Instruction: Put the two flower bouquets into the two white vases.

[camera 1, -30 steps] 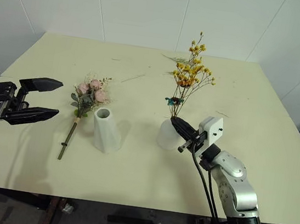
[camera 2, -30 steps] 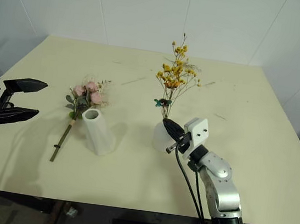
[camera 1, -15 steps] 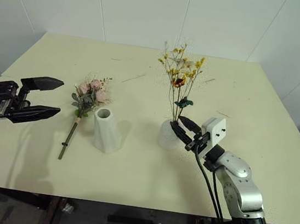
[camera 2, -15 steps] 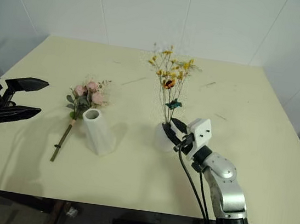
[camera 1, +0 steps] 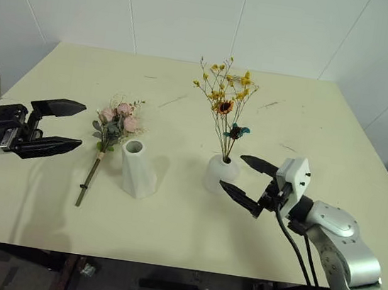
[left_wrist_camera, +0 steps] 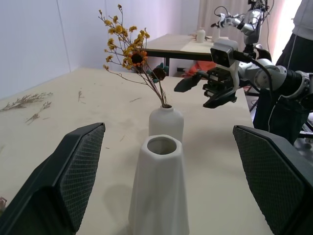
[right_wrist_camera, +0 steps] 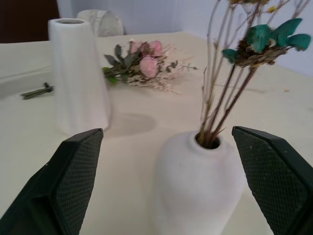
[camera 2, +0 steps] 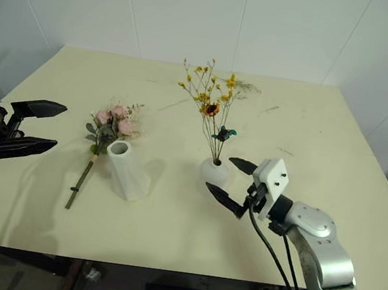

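Cream table (camera 1: 324, 133) bearing two white vases and two bouquets. The taller, faceted vase (camera 1: 137, 169) stands upright near the middle of the table, its mouth open and nothing in it. Beside it, toward the robot's right, the shorter rounded vase (camera 1: 219, 174) holds the yellow-orange spray (camera 1: 226, 99), whose thin stems rise from the small top hole and lean slightly toward the taller vase; a teal-coloured bit (camera 1: 236, 130) sits partway up the stems. The pink rose bouquet (camera 1: 114, 124) lies flat on the table just beside the taller vase, on its far side from the rounded one, blooms pointing away from the robot, long stem toward the near edge.

Right gripper (camera 1: 246, 180): held roughly level just beside the rounded vase, jaws spread wide, gripping nothing, fingers clear of vase and stems. Left gripper (camera 1: 67, 127): raised over the table's left part, well apart from the roses, jaws likewise wide and empty.

A few loose twigs (camera 1: 172, 101) lie on the far half.
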`<state>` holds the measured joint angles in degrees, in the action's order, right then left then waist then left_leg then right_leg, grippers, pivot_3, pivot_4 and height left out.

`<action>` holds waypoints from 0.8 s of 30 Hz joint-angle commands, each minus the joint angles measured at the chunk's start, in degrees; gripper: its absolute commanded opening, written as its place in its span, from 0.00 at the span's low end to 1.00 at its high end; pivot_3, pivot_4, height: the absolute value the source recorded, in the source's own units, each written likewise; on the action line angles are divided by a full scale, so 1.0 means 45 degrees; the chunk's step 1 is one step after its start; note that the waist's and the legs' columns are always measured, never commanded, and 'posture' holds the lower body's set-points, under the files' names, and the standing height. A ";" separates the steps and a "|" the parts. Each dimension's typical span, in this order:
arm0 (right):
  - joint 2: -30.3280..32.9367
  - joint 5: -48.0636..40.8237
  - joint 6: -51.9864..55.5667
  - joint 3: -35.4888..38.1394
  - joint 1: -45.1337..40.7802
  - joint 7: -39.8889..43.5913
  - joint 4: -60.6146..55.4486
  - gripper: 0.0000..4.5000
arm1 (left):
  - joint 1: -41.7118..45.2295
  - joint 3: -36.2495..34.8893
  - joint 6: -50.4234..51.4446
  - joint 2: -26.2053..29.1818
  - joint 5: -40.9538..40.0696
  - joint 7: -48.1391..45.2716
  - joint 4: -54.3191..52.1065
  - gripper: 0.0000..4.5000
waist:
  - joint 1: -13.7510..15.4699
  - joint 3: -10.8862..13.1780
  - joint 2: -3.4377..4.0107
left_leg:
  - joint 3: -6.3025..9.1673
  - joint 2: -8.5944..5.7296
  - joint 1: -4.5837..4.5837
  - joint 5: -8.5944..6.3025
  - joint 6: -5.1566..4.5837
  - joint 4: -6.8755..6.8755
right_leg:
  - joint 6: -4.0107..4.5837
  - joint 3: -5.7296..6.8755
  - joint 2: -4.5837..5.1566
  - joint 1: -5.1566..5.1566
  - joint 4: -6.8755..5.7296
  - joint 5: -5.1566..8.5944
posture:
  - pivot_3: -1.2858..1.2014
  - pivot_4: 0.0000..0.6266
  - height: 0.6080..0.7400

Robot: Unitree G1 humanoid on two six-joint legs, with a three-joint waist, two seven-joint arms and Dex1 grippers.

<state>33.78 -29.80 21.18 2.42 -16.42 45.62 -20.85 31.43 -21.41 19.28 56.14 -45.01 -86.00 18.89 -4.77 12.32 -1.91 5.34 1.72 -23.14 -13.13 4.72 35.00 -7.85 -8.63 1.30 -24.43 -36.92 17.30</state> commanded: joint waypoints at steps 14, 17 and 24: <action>0.2751 -0.2777 0.1495 0.2169 -0.0588 0.3229 0.0142 0.99 | -0.2577 -0.2458 0.0713 -0.1376 0.0542 0.6381 -0.3195 1.00 | 0.0033 0.0004 -0.0008 | 0.0000 0.0002 0.0001 -0.0001 -0.0002 0.0015 | -0.0021 -0.0007 0.0007 0.0009 0.0005 -0.0011 | 0.52 0.24 1.00; 0.2746 -0.3080 0.1488 0.2316 -0.1199 0.3670 0.0672 0.99 | -0.3133 -0.2585 0.1257 -0.1491 0.1202 0.8421 -0.3735 1.00 | 0.0032 0.0005 -0.0009 | -0.0003 -0.0003 0.0000 -0.0001 -0.0001 0.0025 | -0.0027 -0.0010 0.0009 0.0012 0.0007 -0.0015 | 0.52 0.24 1.00; 0.3196 -0.2872 0.1541 0.2121 -0.2053 0.4646 0.1802 0.99 | -0.3725 -0.2062 0.3474 -0.1910 0.1847 1.1784 -0.4871 1.00 | 0.0035 0.0005 -0.0009 | -0.0005 -0.0004 0.0001 -0.0001 -0.0001 0.0029 | -0.0030 -0.0010 0.0009 0.0017 0.0017 -0.0017 | 0.52 0.24 1.00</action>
<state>47.00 -43.00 28.95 11.00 -24.61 65.35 -13.23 14.99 -30.85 32.48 47.24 -37.88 -36.77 0.07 -4.61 12.34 -1.95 5.32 1.70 -23.13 -13.13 4.72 35.13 -7.99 -8.67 1.34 -24.35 -36.84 17.22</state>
